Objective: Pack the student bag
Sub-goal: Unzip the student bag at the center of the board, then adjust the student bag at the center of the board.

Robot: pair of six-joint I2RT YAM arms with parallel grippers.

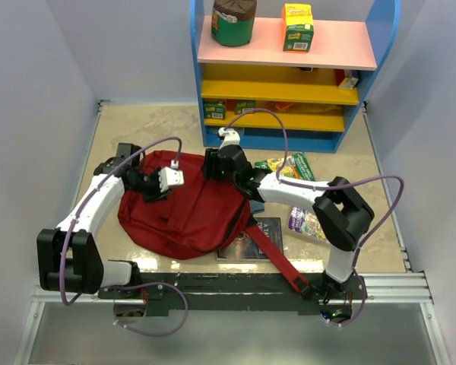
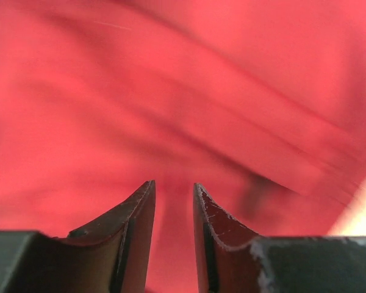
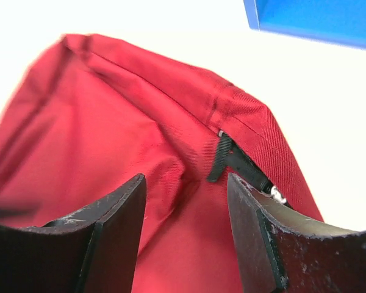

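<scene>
The student bag [image 1: 186, 213], a dark red fabric backpack, lies flat in the middle of the table, with one long red strap [image 1: 277, 258] trailing towards the near edge. My left gripper [image 1: 158, 187] is at the bag's upper left. In the left wrist view, this left gripper [image 2: 174, 183] is open by a narrow gap, with blurred red fabric [image 2: 183, 91] close behind it. My right gripper [image 1: 211, 164] is at the bag's top edge. The right wrist view shows the right gripper [image 3: 186, 177] open over the red cloth, beside a black zipper pull [image 3: 221, 157].
A blue shelf unit [image 1: 197, 76] stands at the back, with a green jar [image 1: 233, 21] and a yellow-green box [image 1: 297, 26] on top. Colourful flat packs lie right of the bag. A dark book [image 1: 264, 234] lies partly under its lower right edge.
</scene>
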